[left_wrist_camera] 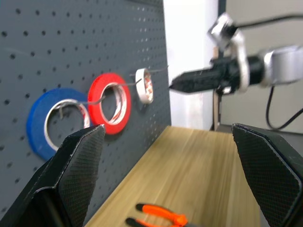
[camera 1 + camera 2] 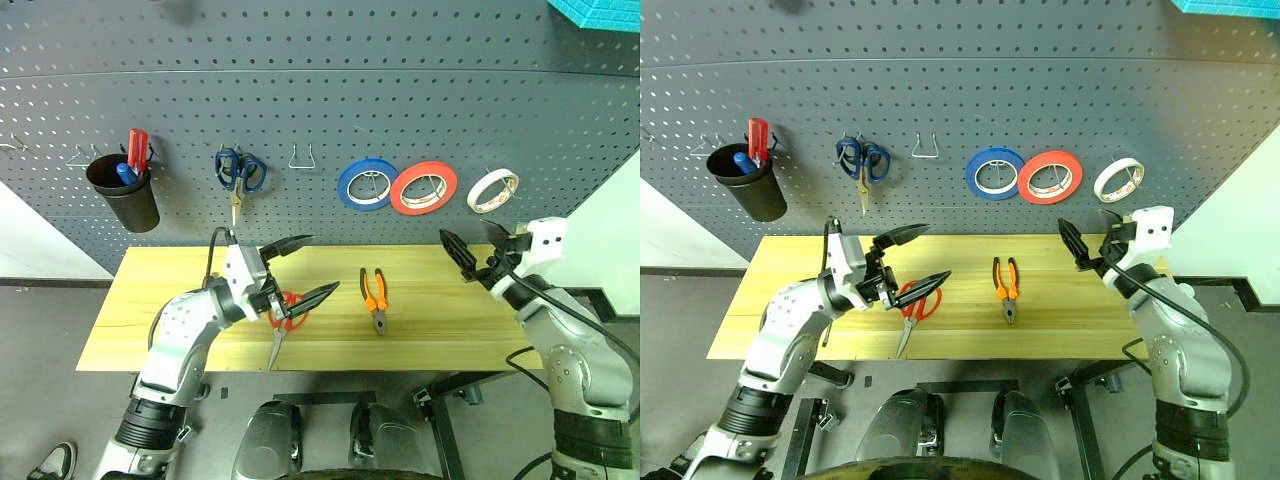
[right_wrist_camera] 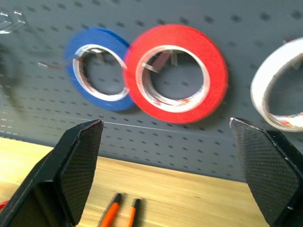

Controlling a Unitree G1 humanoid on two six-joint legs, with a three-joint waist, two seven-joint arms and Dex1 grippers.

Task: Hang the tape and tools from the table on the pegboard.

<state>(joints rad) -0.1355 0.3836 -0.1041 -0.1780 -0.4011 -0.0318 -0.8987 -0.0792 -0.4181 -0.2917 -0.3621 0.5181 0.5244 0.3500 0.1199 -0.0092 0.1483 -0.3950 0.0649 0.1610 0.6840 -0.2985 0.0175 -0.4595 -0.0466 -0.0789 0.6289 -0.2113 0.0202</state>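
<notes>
— Tape first: where's the small white one?

— White tape (image 2: 493, 190) is up on the pegboard (image 2: 320, 110), hanging on a hook at the right end of a row, just beside the red roll (image 2: 424, 187), with the blue roll (image 2: 366, 184) left of that. Its open centre faces out into the room, tilted a little.

— And the tools?

— Two are on the table (image 2: 440, 320). The pliers (image 2: 375, 299) lie near the middle, long axis running front to back: orange handles toward the board, jaws toward the front edge. The red-handled scissors (image 2: 284, 318) lie left of them, partly behind the left gripper (image 2: 300, 268); the red loops sit toward the board and the blades point at the front edge, slanting slightly left.

— Is that gripper holding them?

— No. Its two black fingers are spread wide above the scissors, with nothing between them.

— The right one?

— Right gripper (image 2: 480, 247) is up over the table's right end, below the white tape, fingers likewise spread and empty, aimed toward the board.

— Anything else on the board?

— Blue-handled scissors (image 2: 239, 175) hang tips down, left of an empty wire hook (image 2: 302, 157). Farther left a black cup (image 2: 126, 192) holds red and blue handles; I can't tell what those are.
</notes>
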